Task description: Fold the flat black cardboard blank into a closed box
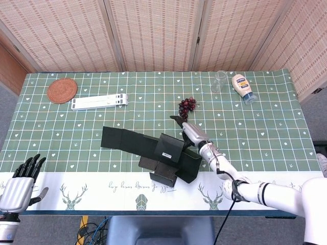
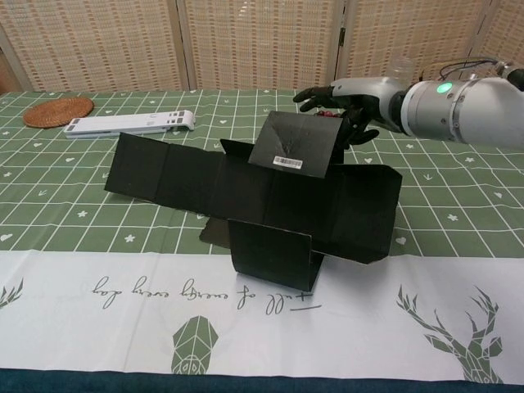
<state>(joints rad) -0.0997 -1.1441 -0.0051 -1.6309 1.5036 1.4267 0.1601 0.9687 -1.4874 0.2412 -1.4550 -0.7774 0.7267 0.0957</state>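
— Item: black cardboard blank (image 1: 153, 150)?
— Lies at right hand (image 1: 190, 133), long axis running leftward from it. Fingers spread, holding nothing, over the rear flap.
— Left hand (image 1: 18, 181)?
— Open, well apart.

Both views are bright and evenly lit, with only soft, faint shadows. The black cardboard blank (image 2: 270, 196) shows little surface detail, and focus is sharp throughout
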